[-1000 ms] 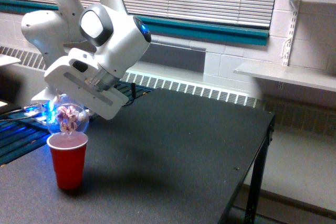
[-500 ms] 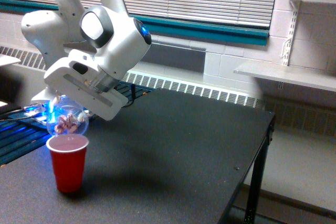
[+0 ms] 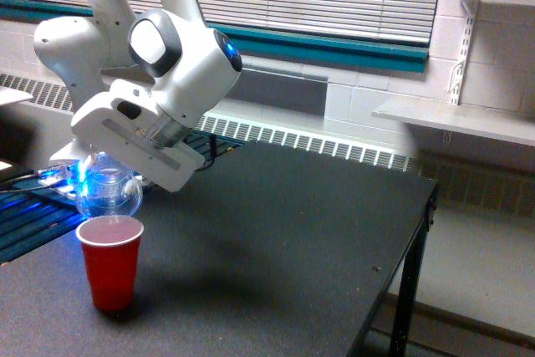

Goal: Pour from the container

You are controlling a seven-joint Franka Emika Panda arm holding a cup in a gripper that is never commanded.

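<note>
Gripper (image 3: 99, 159) clamped on the jar (image 3: 109, 192), tipped directly over the red cup (image 3: 110, 262) on the table (image 3: 292, 232). Jar looks empty; keep its mouth centred over the cup until nothing drops, then right it slowly.

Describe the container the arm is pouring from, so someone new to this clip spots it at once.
Start at the black table and find the red cup near the exterior view's left edge. Just above its rim, under the white gripper, hangs the container. Unlike the opaque red cup, it is a clear, rounded globe you can see straight through, lit blue from behind.
</note>
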